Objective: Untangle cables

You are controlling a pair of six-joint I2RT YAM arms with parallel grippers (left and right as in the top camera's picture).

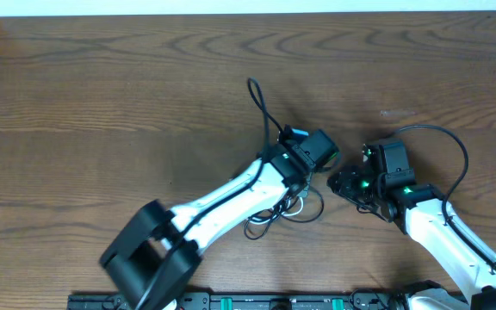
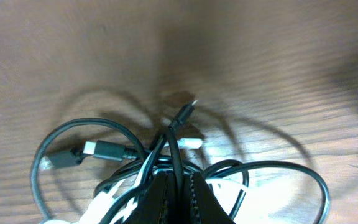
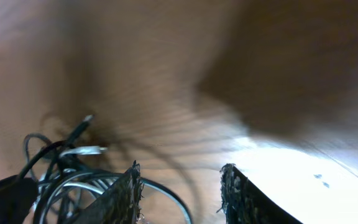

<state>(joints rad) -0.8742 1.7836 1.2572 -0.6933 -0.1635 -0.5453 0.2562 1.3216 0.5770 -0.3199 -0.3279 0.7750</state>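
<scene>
Overhead, the cables (image 1: 284, 209) lie mid-worktop (image 1: 102, 103) in a tangle partly under the left arm, with one black strand looping out toward the right claw. From the left wrist, the left claw (image 2: 180, 196) is pinched onto black strands of the knot, with white cord and plug ends spilling around it. The right claw (image 3: 182, 193) stands spread, gripping nothing, the tangle just beside one finger.

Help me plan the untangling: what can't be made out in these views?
Overhead: left arm covers most of the cables; crossings unseen.
Left wrist: bottom edge cuts off the cables and left gripper.
Right wrist: blur smears the plug ends; right gripper cut off below.
</scene>
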